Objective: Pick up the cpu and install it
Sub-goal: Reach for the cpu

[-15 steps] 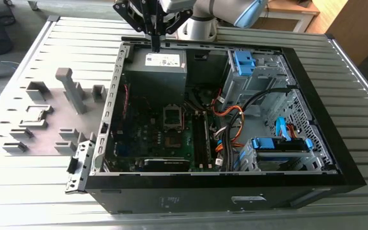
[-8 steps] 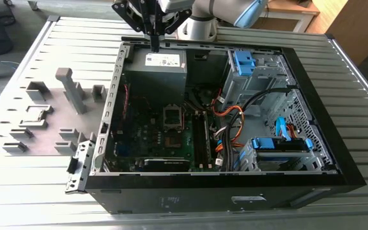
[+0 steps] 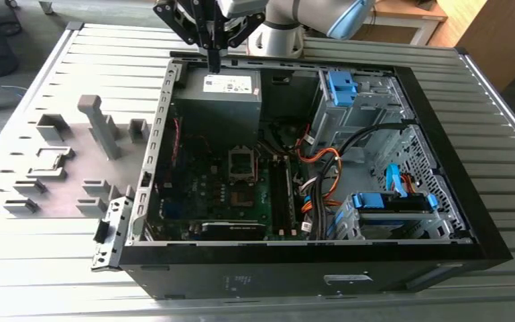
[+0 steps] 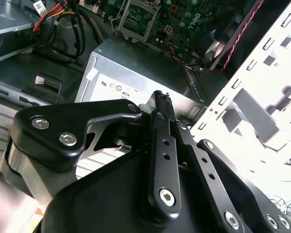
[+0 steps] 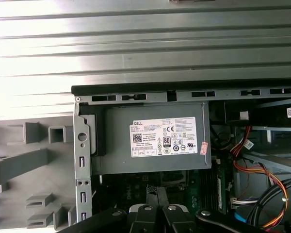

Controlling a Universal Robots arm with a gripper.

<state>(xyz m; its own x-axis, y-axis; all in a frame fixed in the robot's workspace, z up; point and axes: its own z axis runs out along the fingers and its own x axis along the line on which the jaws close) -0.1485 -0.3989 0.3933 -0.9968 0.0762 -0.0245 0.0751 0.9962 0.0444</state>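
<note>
I see my gripper above the boxy grey power supply, slim black fingers pressed together; a ribbed metal bench carries the open case.

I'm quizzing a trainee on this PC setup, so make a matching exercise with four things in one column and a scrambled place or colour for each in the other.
1 claw
2 holder blocks
3 drive trays
4 power supply box

A blue, inside the case, exterior view's right
B grey, bears a white label
C black, hanging over the power supply box
D grey, outside the case, exterior view's left

Pairs: 1-C, 2-D, 3-A, 4-B.
</note>
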